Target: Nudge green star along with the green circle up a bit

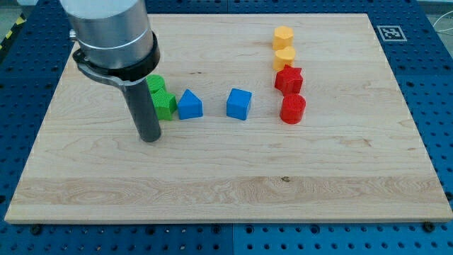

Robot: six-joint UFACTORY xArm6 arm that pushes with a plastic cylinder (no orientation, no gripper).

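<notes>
Upper left of the frame: a grey cylindrical arm body with a straight dark rod coming down onto the pale wooden bench [85, 205].
Camera view, my tip: my tip [149, 139] rests on the bench left of centre, just below and to the left of the two green blocks, close to them; I cannot tell whether the rod touches them.
Jaws: none on this rig, only the bare rod, so nothing is held.
Green pair: the small green plastic star block [165, 104] lies just right of the rod, and the small green plastic circle block [155, 83] sits just above it, partly hidden behind the rod; the two look to be touching, and their shapes are hard to make out.
Neighbours: a blue triangular block [189, 105] touches or nearly touches the star's right side; a blue cube [239, 103] sits further right.
Upper right of centre: two yellow blocks [284, 47] stacked in a column, with a red star block [289, 79] and a red cylinder block [292, 109] below them.
Handling, as I judge it: the greens look light, stiff and free-sliding, likely to spin if struck off-centre.
Where to press: the star's lower edge, centrally, so it carries the circle upward.
Risk: dragging the blue triangle along.
</notes>
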